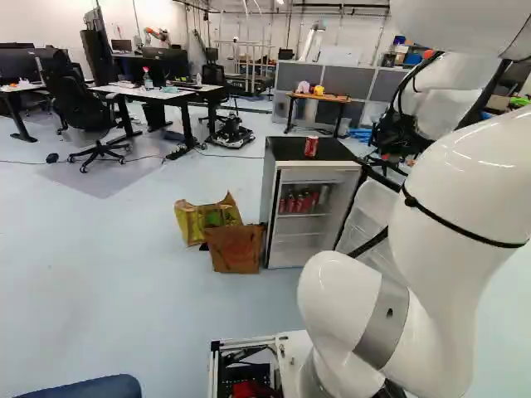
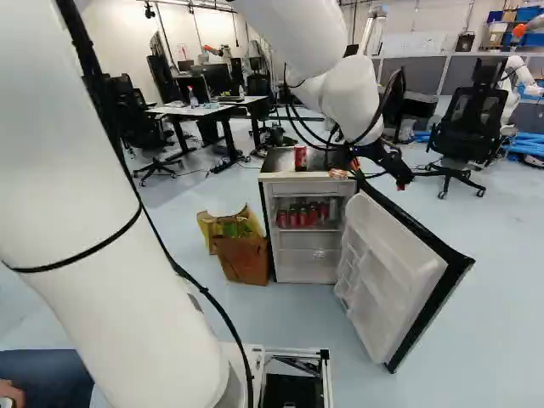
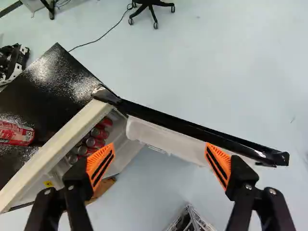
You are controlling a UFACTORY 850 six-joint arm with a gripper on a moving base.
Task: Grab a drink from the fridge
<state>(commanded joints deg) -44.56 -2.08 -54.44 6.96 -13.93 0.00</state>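
Hovering gripper [image 3: 159,164]: fingers spread wide, nothing held.
Door [image 2: 387,263]: swung open ahead.
Lone can [image 2: 300,158]: upright on the fridge [image 1: 267,195] top.
Shelf cans [image 2: 303,216]: inside; probably weighty if full, thin-walled, slick when cold; grip a front one round its middle, squeezing gently.

Ahead of the tool [image 2: 400,177], the fridge door [image 2: 378,268] looks smooth plastic inside; the fridge top [image 3: 57,77] is glossy, grainy.
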